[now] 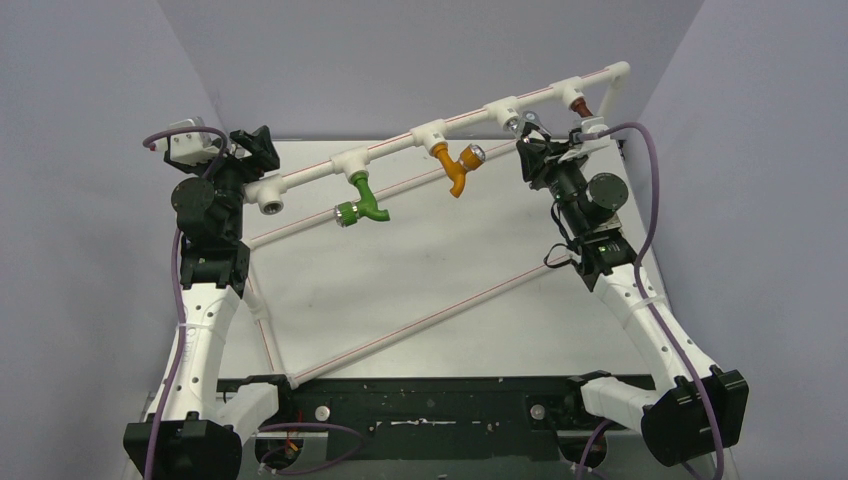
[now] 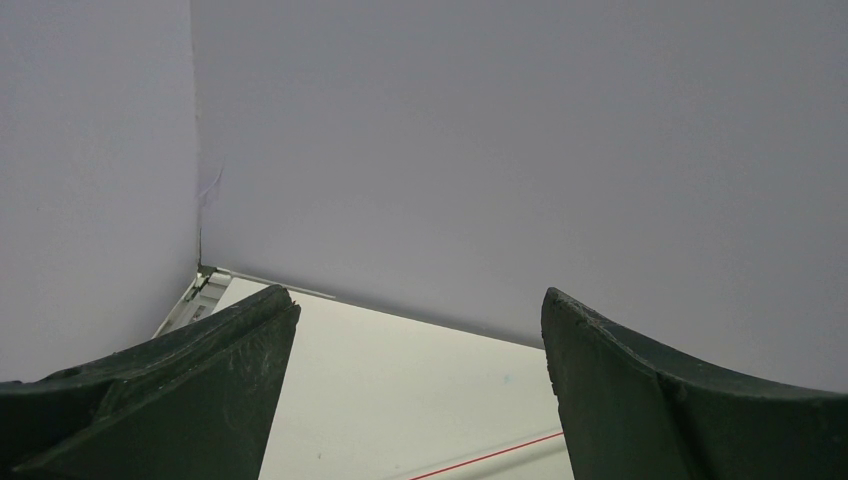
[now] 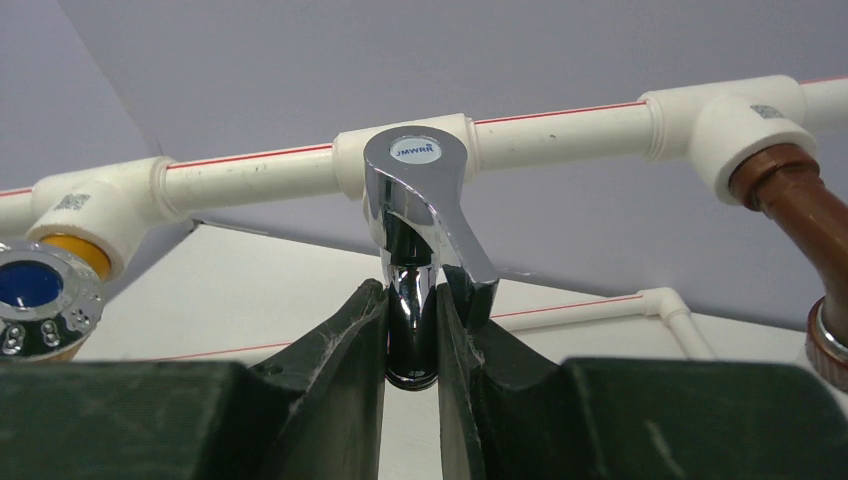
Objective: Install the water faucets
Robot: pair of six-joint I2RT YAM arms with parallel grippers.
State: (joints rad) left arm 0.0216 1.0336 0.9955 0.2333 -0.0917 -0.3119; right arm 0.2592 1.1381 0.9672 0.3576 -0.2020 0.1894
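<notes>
The chrome water faucet sits at a tee of the raised white pipe, lever toward the camera, spout pointing down. My right gripper is shut on its spout; it also shows in the top view, where the faucet is a small shiny spot. Green, orange and brown taps hang from other tees. My left gripper is open and empty, near the pipe's open left end fitting; its fingers frame only wall and table.
Low white pipes with red stripes cross the table diagonally. Grey walls close in at the back and both sides. The orange tap's blue-capped knob is at the left of the right wrist view.
</notes>
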